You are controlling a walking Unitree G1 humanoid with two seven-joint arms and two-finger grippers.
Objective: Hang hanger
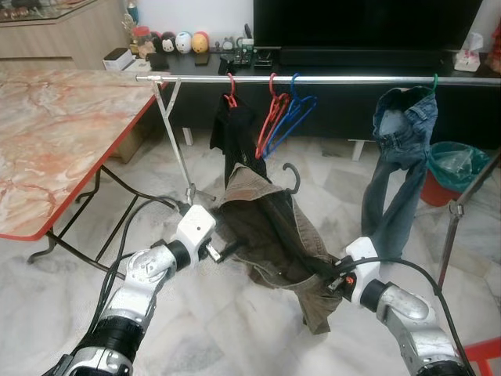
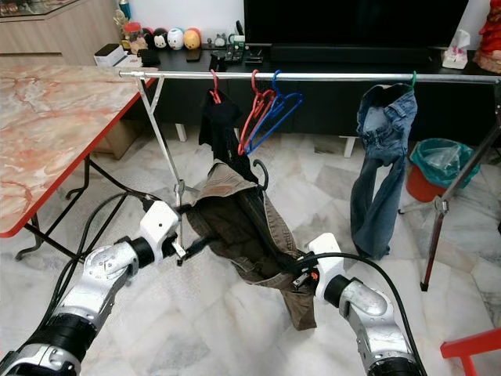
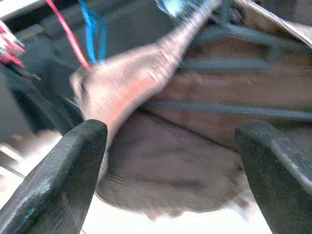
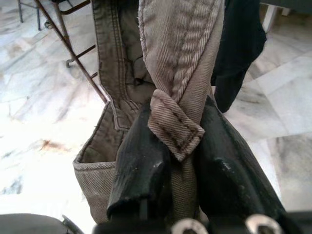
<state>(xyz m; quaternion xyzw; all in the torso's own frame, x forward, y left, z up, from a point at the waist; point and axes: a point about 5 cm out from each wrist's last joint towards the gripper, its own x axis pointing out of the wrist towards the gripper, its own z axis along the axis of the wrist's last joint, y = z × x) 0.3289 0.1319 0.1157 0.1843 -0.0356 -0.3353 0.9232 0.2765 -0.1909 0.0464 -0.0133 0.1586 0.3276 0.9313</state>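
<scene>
Black hanger [image 1: 291, 178] with brown trousers [image 1: 274, 243] draped on it is mid-air between the two arms, below and in front of the rail [image 1: 329, 79]. Its hook points up, not on the rail, well below it.

Right gripper [image 4: 170, 161]: fingers closed tight on the trousers' waistband, a belt loop pinched between them. In the head view it sits at the low right end of the garment [image 1: 338, 276].

Left gripper [image 1: 227, 252]: fingers spread wide, at the left edge of the trousers. Left wrist view is blurred; brown fabric and the hanger's dark bars lie between the two open fingers [image 3: 63, 180], but contact can't be confirmed.

On the rail, left to right: dark garment [image 1: 232, 133] on a red hanger [image 1: 231, 95], empty red hanger [image 1: 271, 117] touching an empty blue hanger [image 1: 291, 117], jeans [image 1: 399, 157] on a green hook [image 1: 435, 81] toward the right end.

Rail stands on metal legs [image 1: 176, 141] on a marble tile floor [image 1: 203, 313]. Bench [image 1: 55, 133] with marble-pattern top and red edge to the robot's left. Behind the rail: dark TV unit [image 1: 360, 55] with small toy figures [image 1: 182, 41] on its left end. Red bin with green liner [image 1: 458, 168] on the floor at right.
</scene>
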